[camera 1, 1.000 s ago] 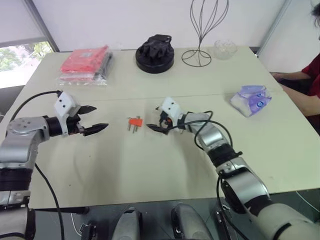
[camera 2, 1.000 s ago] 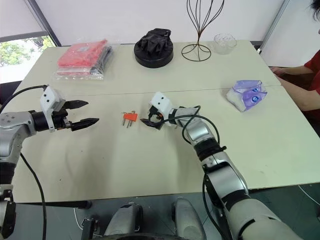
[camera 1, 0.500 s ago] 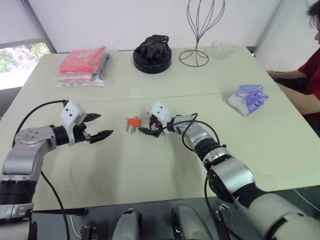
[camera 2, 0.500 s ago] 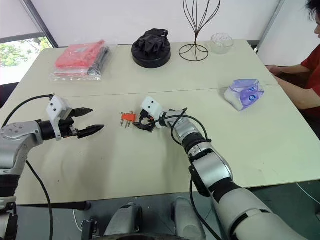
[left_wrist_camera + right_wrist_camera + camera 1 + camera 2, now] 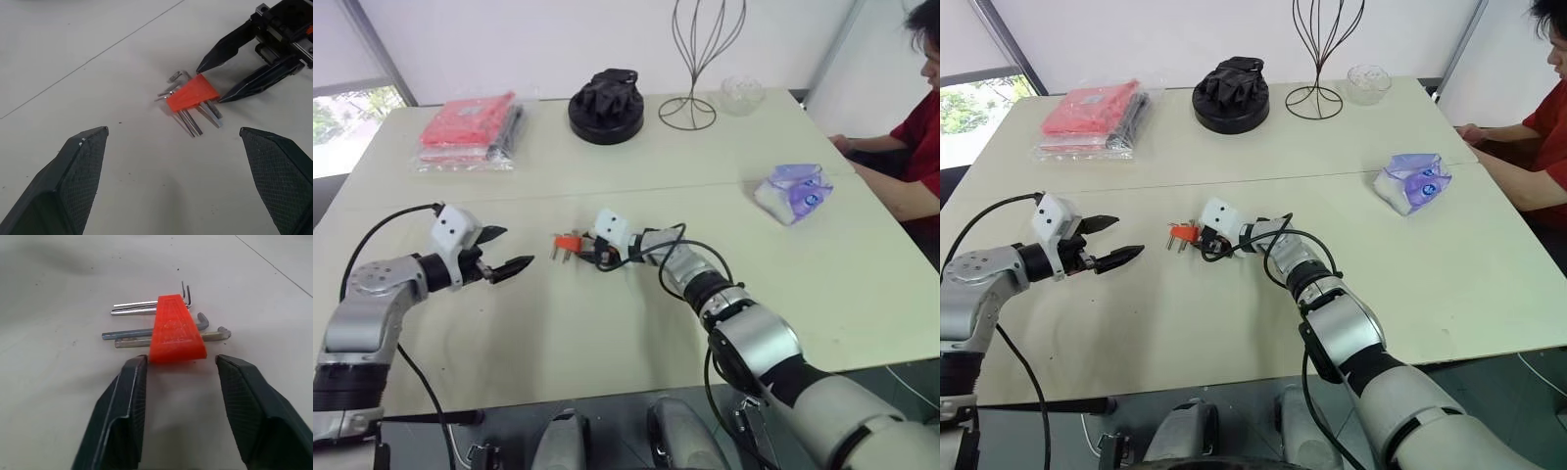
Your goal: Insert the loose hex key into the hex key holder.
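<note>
The hex key holder (image 5: 173, 330) is an orange wedge lying flat on the table, with several metal keys poking out of it. My right gripper (image 5: 181, 361) is low at the table with its jaws open. Its fingertips (image 5: 137, 367) flank the holder's wide end with a small gap on each side. My left gripper (image 5: 514, 248) hovers open to the left of the holder (image 5: 570, 242), pointing at it, nothing between its fingers (image 5: 78, 181). I cannot single out the loose hex key from the keys at the holder.
At the back of the table lie a red wrapped packet (image 5: 470, 127), a black round object (image 5: 605, 103), a wire stand (image 5: 700, 59) and a glass bowl (image 5: 740, 93). A purple pack (image 5: 791, 191) lies at the right, near a seated person (image 5: 911, 117).
My right gripper has slid left up to the holder and its jaws have narrowed around the wide end. The left gripper stays open, sunk slightly. The camera view has shifted.
</note>
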You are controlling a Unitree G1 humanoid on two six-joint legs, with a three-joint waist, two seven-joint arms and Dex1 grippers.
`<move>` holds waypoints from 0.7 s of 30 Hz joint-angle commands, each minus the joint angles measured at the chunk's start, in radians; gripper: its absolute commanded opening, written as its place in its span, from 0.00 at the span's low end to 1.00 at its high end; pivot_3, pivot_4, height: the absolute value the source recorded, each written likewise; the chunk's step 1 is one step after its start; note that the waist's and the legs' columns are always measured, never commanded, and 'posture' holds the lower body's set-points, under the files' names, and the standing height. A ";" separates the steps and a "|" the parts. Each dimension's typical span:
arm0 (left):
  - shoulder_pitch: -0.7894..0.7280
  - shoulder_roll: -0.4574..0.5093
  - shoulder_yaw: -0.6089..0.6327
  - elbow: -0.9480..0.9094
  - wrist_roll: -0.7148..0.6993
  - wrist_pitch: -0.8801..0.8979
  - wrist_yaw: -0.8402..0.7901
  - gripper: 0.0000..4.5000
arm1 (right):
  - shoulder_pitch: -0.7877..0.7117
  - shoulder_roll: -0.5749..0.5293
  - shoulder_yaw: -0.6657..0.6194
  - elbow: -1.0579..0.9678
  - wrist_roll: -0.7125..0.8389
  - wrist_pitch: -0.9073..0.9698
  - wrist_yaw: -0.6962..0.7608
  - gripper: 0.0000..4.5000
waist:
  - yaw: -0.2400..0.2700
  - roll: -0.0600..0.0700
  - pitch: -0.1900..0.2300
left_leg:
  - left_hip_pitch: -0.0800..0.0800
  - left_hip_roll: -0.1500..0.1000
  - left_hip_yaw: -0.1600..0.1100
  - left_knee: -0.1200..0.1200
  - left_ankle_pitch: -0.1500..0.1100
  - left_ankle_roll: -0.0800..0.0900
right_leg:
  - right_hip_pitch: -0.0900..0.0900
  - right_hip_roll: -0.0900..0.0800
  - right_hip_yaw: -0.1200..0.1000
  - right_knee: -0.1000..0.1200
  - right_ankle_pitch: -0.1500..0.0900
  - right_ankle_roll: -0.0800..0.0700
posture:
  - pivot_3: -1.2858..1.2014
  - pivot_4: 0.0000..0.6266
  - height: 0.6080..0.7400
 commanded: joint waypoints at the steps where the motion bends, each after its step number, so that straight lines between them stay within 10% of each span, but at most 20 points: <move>1: -0.002 -0.005 0.028 -0.034 -0.013 -0.006 0.013 1.00 | -0.018 0.019 0.004 0.024 -0.022 0.014 -0.012 0.48 | 0.000 0.000 0.000 | 0.000 0.000 0.000 0.000 0.000 0.000 | 0.000 0.000 0.000 0.000 0.000 0.000 | 0.52 0.24 1.00; 14: -0.003 -0.016 0.021 -0.024 0.002 -0.022 0.035 1.00 | 0.006 0.026 0.012 0.034 -0.047 0.012 0.001 0.48 | 0.001 0.000 0.000 | 0.000 0.000 0.000 0.000 0.000 0.000 | 0.000 -0.001 0.000 0.000 0.000 0.000 | 0.52 0.24 1.00; 18: -0.004 -0.016 0.019 -0.021 0.006 -0.024 0.037 1.00 | 0.004 0.029 0.013 0.036 -0.052 -0.007 0.010 0.22 | 0.001 0.000 0.000 | 0.000 0.000 0.000 0.000 0.000 0.000 | 0.000 -0.001 0.000 0.000 0.000 0.000 | 0.52 0.24 1.00; 21: 0.003 -0.016 0.020 -0.025 0.007 -0.026 0.038 1.00 | -0.001 0.024 0.010 0.032 -0.052 -0.017 0.015 0.22 | 0.001 0.000 0.000 | 0.000 0.000 0.000 0.000 0.000 0.000 | 0.000 -0.001 0.000 0.000 0.000 0.000 | 0.52 0.24 1.00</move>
